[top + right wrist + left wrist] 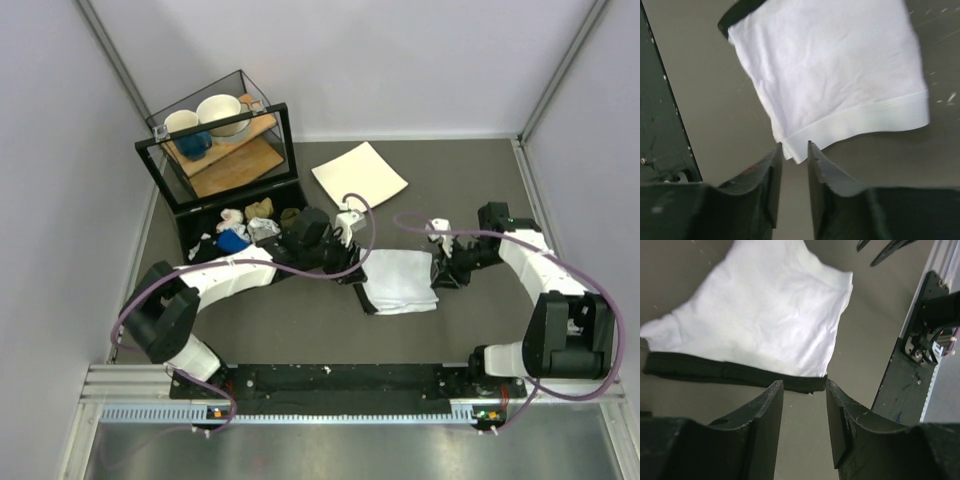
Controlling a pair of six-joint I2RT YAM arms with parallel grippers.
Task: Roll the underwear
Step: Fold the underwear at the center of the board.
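The underwear [402, 280] is white with a black waistband and lies flat on the dark table between my two grippers. My left gripper [357, 272] is open at its left edge. In the left wrist view the gripper [802, 386] hovers just short of the waistband [730, 372], with the white cloth [775, 315] beyond it. My right gripper [441, 272] is open at the right edge. In the right wrist view its jaws [794, 146] stand apart with the corner of the hemmed edge [850, 122] between the tips, not pinched.
A stiff white square plate [360, 173] lies behind the underwear. A black-framed glass rack [215, 140] with bowls and a blue cup stands at the back left. Small cloth bundles [248, 225] lie in the black tray before it. Grey walls enclose the table.
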